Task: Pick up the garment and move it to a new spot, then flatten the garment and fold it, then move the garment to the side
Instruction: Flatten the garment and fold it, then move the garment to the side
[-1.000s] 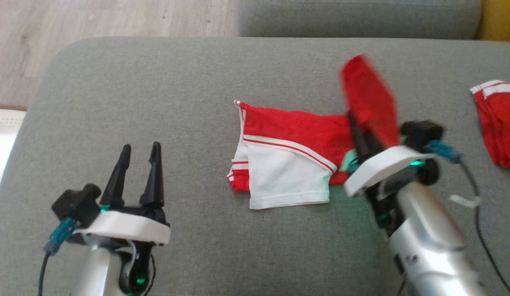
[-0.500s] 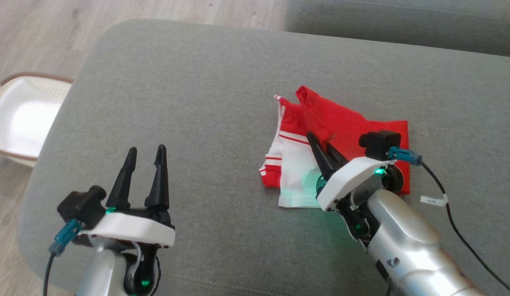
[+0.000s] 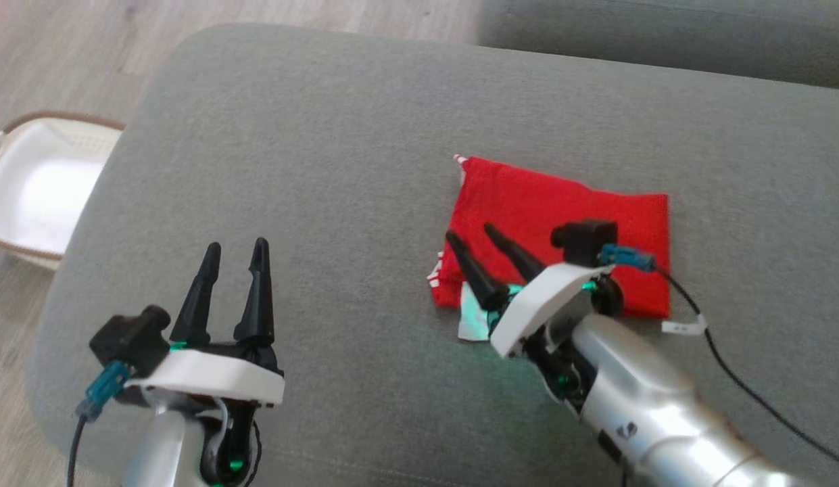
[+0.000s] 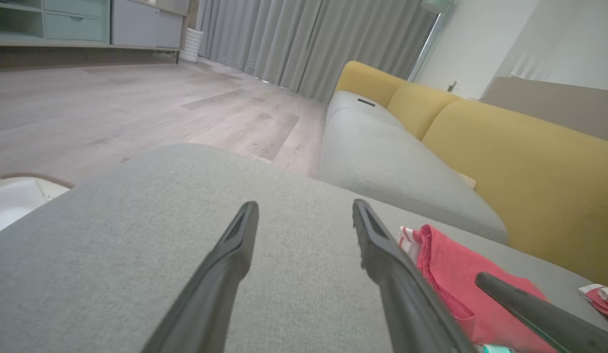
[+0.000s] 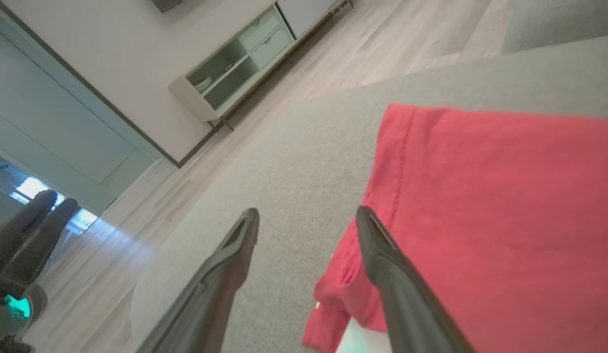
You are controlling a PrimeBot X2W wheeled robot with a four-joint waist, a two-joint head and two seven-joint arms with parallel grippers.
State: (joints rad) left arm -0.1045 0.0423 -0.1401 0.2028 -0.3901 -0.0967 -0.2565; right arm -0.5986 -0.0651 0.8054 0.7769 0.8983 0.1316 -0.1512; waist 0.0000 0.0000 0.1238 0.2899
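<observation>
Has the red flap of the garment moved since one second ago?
Yes. Against the grey cushion, the red flap went leftward and down: it now lies flat over the white panel, of which one corner shows.

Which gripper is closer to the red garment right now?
Right. The right gripper is open, its fingers over the left edge of the red garment; the left gripper is open, well off to its left above the grey cushion.
</observation>
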